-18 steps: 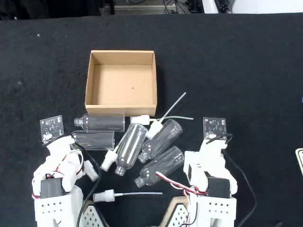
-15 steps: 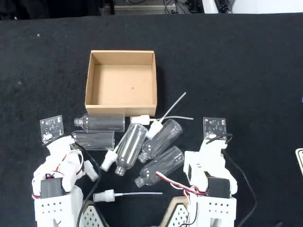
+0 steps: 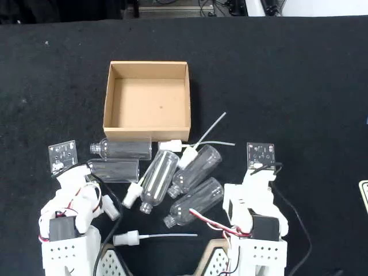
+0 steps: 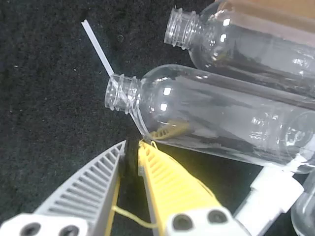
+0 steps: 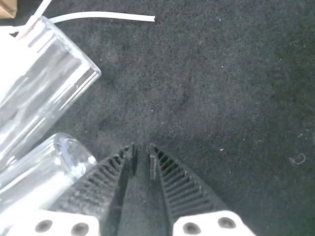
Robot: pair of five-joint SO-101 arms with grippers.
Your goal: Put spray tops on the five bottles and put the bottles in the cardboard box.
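Several clear, capless bottles lie in a loose heap in front of the empty cardboard box (image 3: 148,133). One of them (image 3: 115,170) lies just ahead of my left gripper (image 4: 131,146), whose grey and yellow fingers are shut and empty, right beside this bottle's shoulder (image 4: 216,123). A second bottle (image 4: 246,39) lies beyond it. My right gripper (image 5: 141,149) is shut on nothing, over bare mat, with two bottles (image 5: 44,88) off to one side. White spray tops with thin tubes lie scattered: one (image 3: 131,237) between the arm bases, others (image 3: 172,145) among the bottles.
The black mat (image 3: 299,86) stretches open to the right of the box and the heap. Both arm bases (image 3: 66,247) stand at the near edge. A spray top's white tube (image 5: 98,16) lies across the mat beyond the right gripper, off to the left.
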